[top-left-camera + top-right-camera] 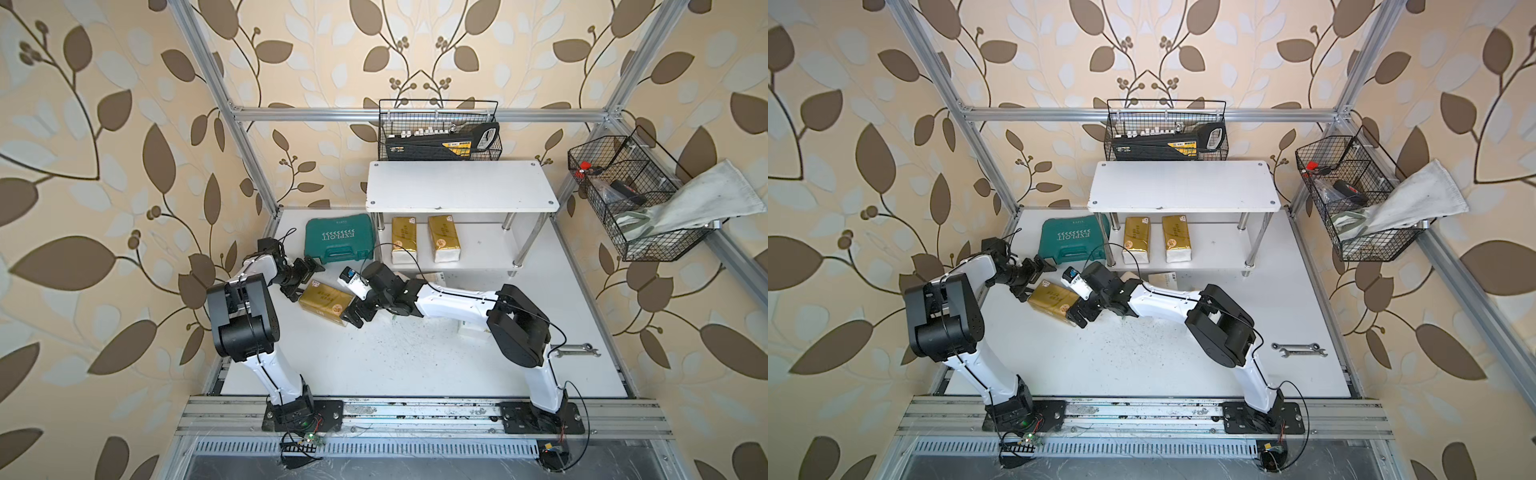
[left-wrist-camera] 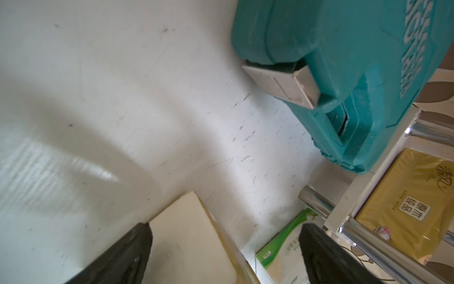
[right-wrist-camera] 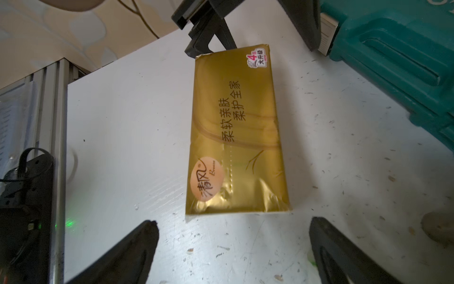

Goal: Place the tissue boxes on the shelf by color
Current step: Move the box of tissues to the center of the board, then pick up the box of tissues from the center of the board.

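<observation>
One gold tissue box (image 1: 326,301) (image 3: 235,137) lies flat on the table, left of the shelf (image 1: 457,185). My left gripper (image 1: 303,282) (image 2: 226,233) is open at its far-left end, and the box's white end (image 2: 191,241) sits between the spread fingers. My right gripper (image 1: 354,311) (image 3: 233,222) is open just short of the opposite end, with only table between its fingers. Two gold boxes (image 1: 404,239) (image 1: 444,237) stand side by side on the shelf's lower tier. A white box with a green label (image 2: 282,248) (image 1: 1163,278) lies by the shelf's front, mostly hidden under my right arm.
A green tool case (image 1: 338,241) lies against the shelf's left legs, close behind my left gripper. Black wire baskets hang on the back wall (image 1: 438,133) and the right wall (image 1: 631,199), with a cloth draped from the right one. A wrench (image 1: 575,350) lies at the right.
</observation>
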